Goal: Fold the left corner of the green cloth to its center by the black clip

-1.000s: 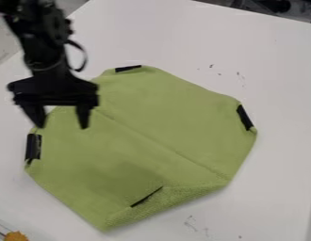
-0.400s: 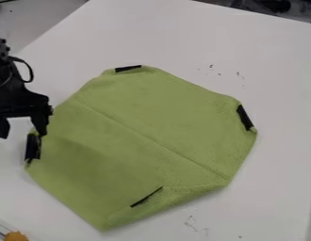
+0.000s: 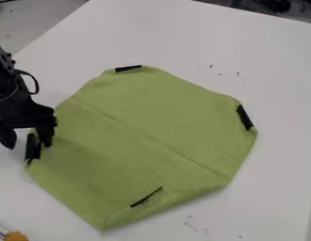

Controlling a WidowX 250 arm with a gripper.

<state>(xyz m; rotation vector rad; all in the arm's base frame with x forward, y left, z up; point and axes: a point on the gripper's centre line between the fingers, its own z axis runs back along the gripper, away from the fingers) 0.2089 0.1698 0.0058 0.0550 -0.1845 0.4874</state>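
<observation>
The black gripper [image 3: 28, 143] is at the left edge of the camera view, open, with its two fingers spread. One finger is over or beside the black strip [image 3: 33, 147] on the left corner of the green cloth [image 3: 139, 136]; I cannot tell if it touches. The other finger is left of the cloth, above the white table. The cloth lies spread out, with a crease running diagonally across it. Its lower edge is folded over near a dark strip [image 3: 146, 196]. More black strips mark its top corner [image 3: 127, 68] and right corner [image 3: 245, 117].
The white table [image 3: 271, 70] carries small dark marks behind and in front of the cloth. An orange object [image 3: 16, 236] sits at the bottom left corner. The table's edge runs diagonally at the upper left, and dark items stand beyond its far edge.
From above the cloth's left part, the gripper moved left, then slightly down and right to the left corner. The cloth has not visibly moved.
</observation>
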